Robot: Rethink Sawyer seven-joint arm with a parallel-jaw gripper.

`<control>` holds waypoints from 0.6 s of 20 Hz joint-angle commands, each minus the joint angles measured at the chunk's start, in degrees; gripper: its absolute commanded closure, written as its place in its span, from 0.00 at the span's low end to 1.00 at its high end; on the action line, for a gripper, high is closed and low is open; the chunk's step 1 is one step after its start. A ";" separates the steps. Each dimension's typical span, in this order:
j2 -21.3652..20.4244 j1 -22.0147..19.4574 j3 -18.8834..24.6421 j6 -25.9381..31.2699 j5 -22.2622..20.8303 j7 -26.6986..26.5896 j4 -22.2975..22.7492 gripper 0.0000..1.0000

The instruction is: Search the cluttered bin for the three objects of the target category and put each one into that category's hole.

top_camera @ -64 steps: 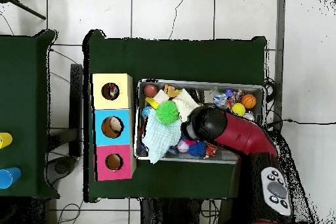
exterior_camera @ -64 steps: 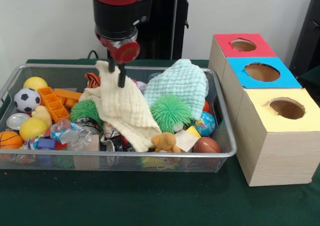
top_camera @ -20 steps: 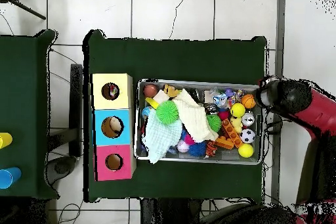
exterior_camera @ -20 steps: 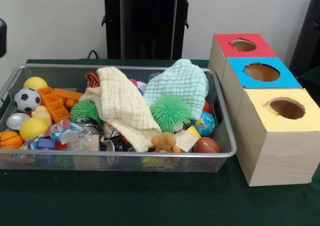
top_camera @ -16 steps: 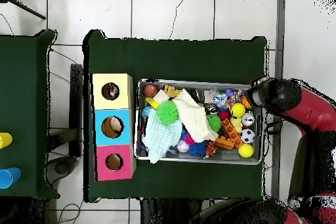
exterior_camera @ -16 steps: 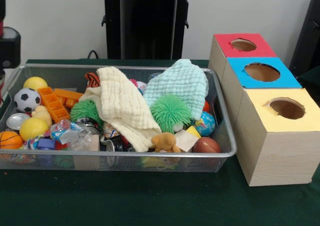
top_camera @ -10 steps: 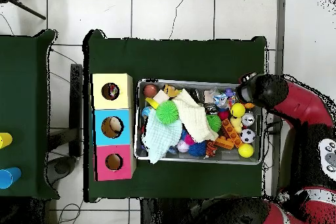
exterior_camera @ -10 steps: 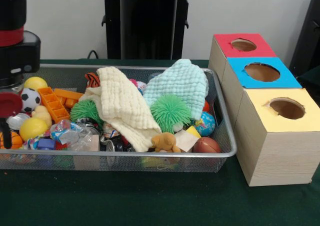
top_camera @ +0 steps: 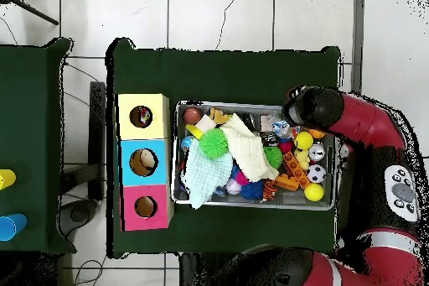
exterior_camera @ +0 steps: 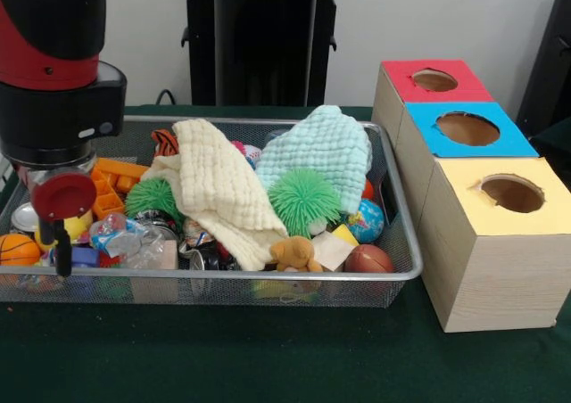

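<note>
- Thick round arm (exterior_camera: 55, 60), red above, black below, with a clear collar under the black band.
- Red disc and thin black pincer (exterior_camera: 61, 247) at its tip.
- From overhead, red links (top_camera: 362, 127) with black joints, plus a grey button pad (top_camera: 403, 193).

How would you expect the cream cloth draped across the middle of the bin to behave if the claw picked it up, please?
The cream cloth is probably floppy: it sags in folds over the toys beneath it, so it would likely hang and trail from one pinch point. It looks thin and waffle-textured, so probably light and easy to grip. Lifting it may drag neighbours such as the green spiky ball, which it touches.
</note>
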 commanded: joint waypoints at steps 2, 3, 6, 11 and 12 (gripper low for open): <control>1.87 -0.49 2.24 1.47 0.12 -0.17 1.69 0.00; 1.98 -0.54 2.06 0.37 -0.25 -0.07 2.37 0.00; 2.35 -0.53 1.51 -0.16 -0.89 -0.05 2.42 0.00; 2.89 -1.10 0.25 1.32 -2.03 -1.22 2.32 0.00; 2.73 -1.17 0.13 1.76 -2.03 -1.40 2.37 0.00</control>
